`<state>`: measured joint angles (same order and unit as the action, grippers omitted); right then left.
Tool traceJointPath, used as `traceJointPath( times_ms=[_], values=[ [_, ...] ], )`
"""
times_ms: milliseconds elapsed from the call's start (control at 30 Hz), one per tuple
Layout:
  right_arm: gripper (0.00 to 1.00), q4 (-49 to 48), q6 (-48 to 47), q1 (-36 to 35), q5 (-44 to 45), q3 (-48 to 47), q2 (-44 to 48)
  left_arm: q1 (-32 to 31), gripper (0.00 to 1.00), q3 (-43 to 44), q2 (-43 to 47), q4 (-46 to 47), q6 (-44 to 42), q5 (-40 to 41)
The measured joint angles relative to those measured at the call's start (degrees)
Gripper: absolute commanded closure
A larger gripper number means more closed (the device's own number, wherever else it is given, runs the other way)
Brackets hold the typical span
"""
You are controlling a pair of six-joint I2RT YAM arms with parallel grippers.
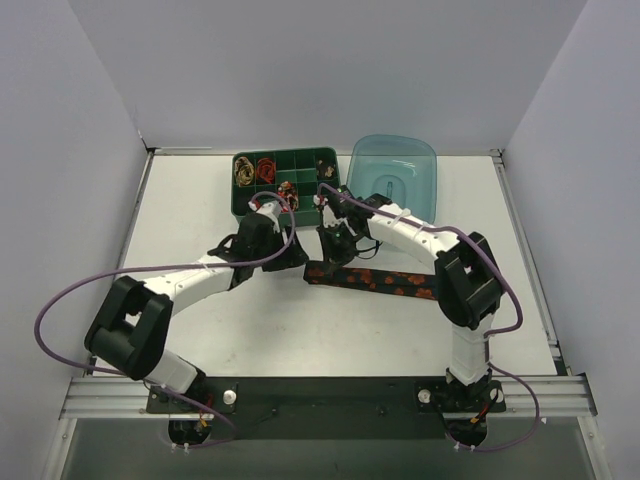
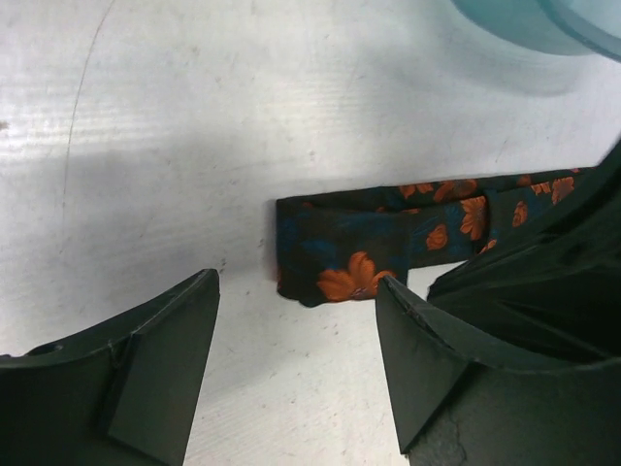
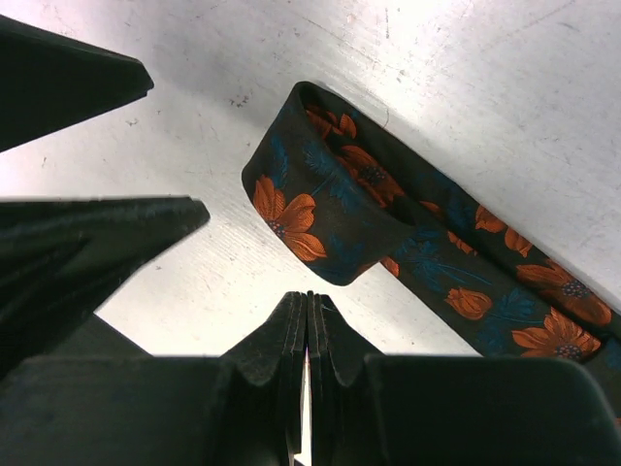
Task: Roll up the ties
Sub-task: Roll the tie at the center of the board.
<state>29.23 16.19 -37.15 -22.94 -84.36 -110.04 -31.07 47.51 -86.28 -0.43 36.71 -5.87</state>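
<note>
A black tie with orange flowers lies flat across the table's middle, its left end folded over once. My left gripper is open and empty, with the folded end just beyond its fingertips; in the top view it sits at the tie's left end. My right gripper is shut on nothing, just short of the fold, and in the top view it sits just above the tie. Coiled gold-black and red ties sit in the green tray.
A green compartment tray stands at the back centre. A teal translucent bowl stands to its right and also shows in the left wrist view. Purple cables loop off both arms. The two grippers are close together.
</note>
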Motion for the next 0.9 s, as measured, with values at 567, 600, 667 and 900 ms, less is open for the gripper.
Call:
traceJointPath(
  times_ms=[567,600,667,900],
  values=[
    [1.00,-0.33,-1.14,0.90,2.67,-0.09,-5.75,3.32,0.25,-7.74,-10.80,20.79,9.20,-13.57],
    [1.00,-0.46,-1.14,1.01,2.67,-0.09,-6.03,3.34,0.25,-7.91,-11.28,22.12,9.51,-14.25],
    [1.00,-0.66,-1.14,1.11,2.78,-0.09,-6.62,3.39,0.25,-8.24,-11.96,24.24,9.86,-14.67],
    [1.00,-1.55,-1.07,1.18,2.99,-0.09,-8.66,3.48,0.35,-10.23,-14.40,32.35,11.37,-16.33]
  ],
)
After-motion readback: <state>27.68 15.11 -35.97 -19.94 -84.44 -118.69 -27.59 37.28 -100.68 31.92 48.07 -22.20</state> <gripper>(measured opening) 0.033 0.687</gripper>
